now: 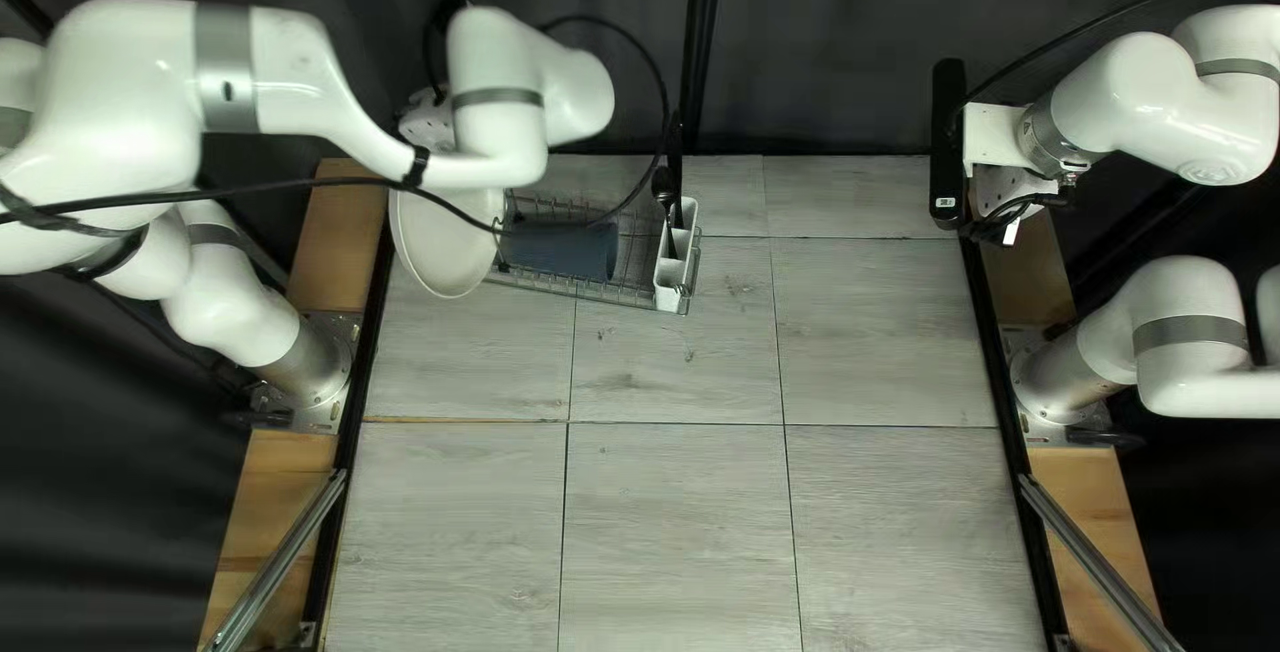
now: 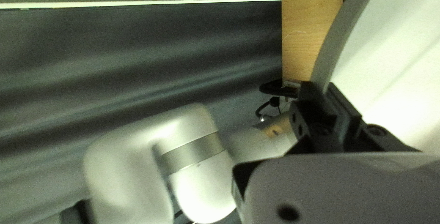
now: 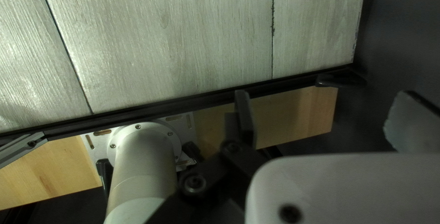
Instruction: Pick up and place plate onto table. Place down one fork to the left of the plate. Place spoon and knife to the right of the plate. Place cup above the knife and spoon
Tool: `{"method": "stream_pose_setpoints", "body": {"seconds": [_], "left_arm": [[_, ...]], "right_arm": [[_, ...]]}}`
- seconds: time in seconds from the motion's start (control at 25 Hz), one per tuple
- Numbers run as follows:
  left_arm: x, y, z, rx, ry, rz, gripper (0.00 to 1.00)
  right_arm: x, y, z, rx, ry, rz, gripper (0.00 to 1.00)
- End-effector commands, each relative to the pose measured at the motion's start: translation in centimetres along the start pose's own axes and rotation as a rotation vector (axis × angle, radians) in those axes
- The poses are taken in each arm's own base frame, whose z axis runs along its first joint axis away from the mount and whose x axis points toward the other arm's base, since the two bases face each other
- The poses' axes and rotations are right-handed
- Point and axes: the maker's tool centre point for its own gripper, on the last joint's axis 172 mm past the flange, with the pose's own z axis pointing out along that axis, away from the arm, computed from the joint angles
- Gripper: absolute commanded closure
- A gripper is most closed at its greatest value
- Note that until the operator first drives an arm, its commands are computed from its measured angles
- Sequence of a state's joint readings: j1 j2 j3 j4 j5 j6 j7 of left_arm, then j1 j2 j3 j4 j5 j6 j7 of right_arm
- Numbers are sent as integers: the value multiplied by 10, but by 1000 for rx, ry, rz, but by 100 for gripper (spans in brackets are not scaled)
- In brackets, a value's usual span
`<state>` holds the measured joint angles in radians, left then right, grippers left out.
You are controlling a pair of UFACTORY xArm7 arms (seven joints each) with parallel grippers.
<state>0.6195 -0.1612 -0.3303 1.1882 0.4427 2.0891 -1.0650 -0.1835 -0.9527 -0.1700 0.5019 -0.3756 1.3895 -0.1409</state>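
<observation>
1. A pale, wood-grained tabletop (image 1: 674,492), crossed by dark seams, stretches between black-edged sides with wooden boards (image 1: 1087,519) beyond them.
2. Dark curtains (image 1: 827,39) hang behind the far edge, while slanting metal rails (image 1: 1087,552) flank the near corners.
3. A wire rack (image 1: 640,226) sits by the far edge, left of center in the top left view, a blue-gray cup (image 1: 554,252) lying on its side in it.
4. Dark cutlery (image 1: 666,188) stands in a white holder (image 1: 671,275) at the rack's right end; individual pieces are hard to tell apart.
5. The left arm (image 1: 147,79) reaches across the upper left, its black cable (image 1: 634,46) looping over the rack.
6. The left tool (image 1: 430,126) grips the rim of a tilted white plate (image 1: 444,246), fingers closed on both sides, at the rack's left end.
7. The right tool (image 1: 1020,206), fingers spread wide with nothing between them, hangs by the tabletop's far right corner.
</observation>
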Motion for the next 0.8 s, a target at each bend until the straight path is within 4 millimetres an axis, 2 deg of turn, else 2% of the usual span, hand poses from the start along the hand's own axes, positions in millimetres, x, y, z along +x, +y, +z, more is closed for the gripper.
{"method": "stream_pose_setpoints", "body": {"seconds": [0.04,0.28,0.52,0.8], "left_arm": [[-20,-26,-30,-37,30,-41,100],[-50,-36,-60,-119,70,-54,100],[-83,-20,-91,-269,157,76,100],[-83,-20,-91,-269,157,76,100]], "right_arm": [[0,0,0,0,0,0,0],[0,0,0,0,0,0,0],[0,0,0,0,0,0,0],[0,0,0,0,0,0,0]]}}
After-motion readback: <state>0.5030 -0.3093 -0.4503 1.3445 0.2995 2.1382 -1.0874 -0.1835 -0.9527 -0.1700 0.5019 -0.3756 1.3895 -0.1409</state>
